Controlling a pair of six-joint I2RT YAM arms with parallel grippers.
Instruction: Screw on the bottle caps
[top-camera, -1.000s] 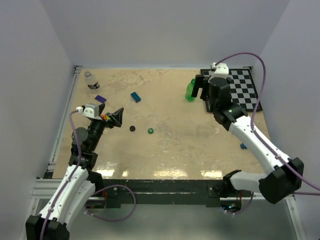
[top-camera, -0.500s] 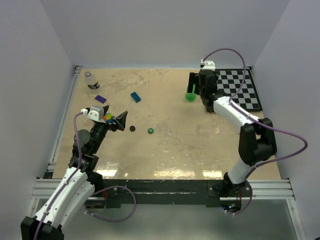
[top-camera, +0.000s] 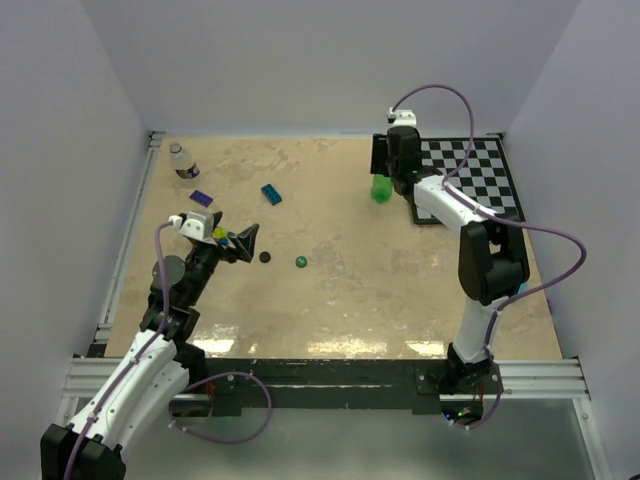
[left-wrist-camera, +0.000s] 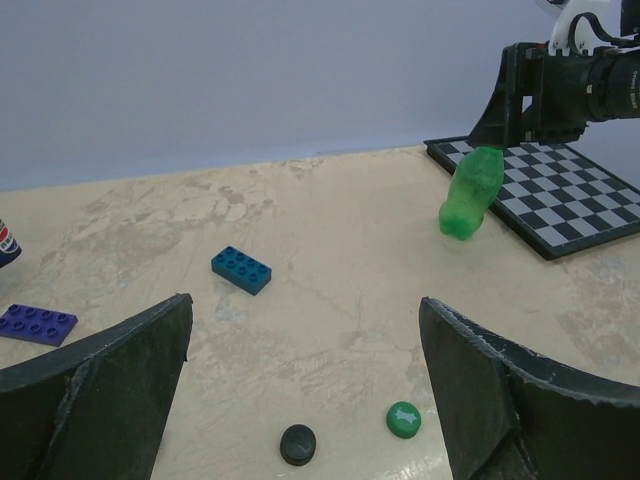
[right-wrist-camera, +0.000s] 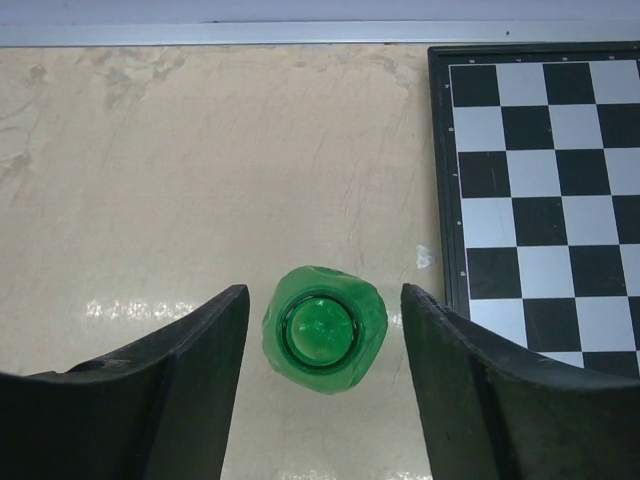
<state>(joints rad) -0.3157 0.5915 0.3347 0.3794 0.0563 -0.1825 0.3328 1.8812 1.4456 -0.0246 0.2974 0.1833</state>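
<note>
Small rounded green plastic bottle (right-wrist-camera: 323, 330) stands uncapped at the far right of the tabletop (top-camera: 380, 290), just beside the edge of the black-and-white chessboard (top-camera: 470, 175). Its open neck faces up into the right wrist view. Right tool (top-camera: 383, 165) is spread wide w/ one finger each side of the bottle, neither touching it.

Small round green plastic cap (left-wrist-camera: 403, 419) and small round black plastic cap (left-wrist-camera: 297, 443) lie near each other mid-tabletop, well apart from both bottles. Left tool (left-wrist-camera: 305, 310) hovers over them, gaping, nothing held. Small clear plastic bottle w/ dark label band (top-camera: 180, 161) stands far left.

Step in hand, prob.: grip the green bottle. Close centred on the body, gently, since thin plastic will likely squash and the rounded sides may slip out. Keep it upright so the neck stays level for threading. Left tool should take the green cap flat by its rim. Blue toy brick (left-wrist-camera: 241, 270) and purple toy brick (left-wrist-camera: 37, 323) are nearby; leave them alone.
</note>
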